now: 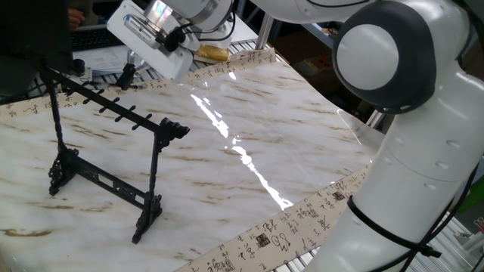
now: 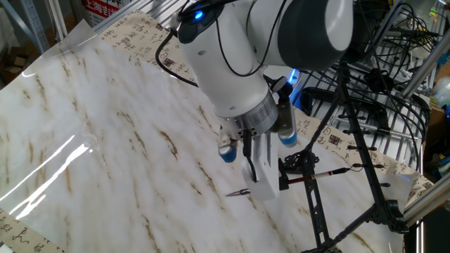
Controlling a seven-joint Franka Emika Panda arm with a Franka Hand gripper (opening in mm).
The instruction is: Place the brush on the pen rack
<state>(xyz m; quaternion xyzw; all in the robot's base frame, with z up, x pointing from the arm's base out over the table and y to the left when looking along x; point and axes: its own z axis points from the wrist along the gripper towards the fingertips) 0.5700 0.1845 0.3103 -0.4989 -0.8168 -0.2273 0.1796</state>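
White marble-patterned tabletop (image 1: 249,128) with brown veining, edged by calligraphy-printed paper strips (image 1: 295,219). The black ornate pen rack (image 1: 106,170) stands directly on it, feet down.

Calligraphy chars on mat border (image 1: 261,240), red sign (image 2: 105,5): illegible

The gripper (image 2: 283,180) is clamped on the brush (image 2: 318,173), which is held almost level above the marble-patterned bench (image 2: 105,133). The pointed brush tip projects to the left, clear of the bench surface. The pen rack (image 2: 365,151) stands at the bench's right edge, just beside the gripper.
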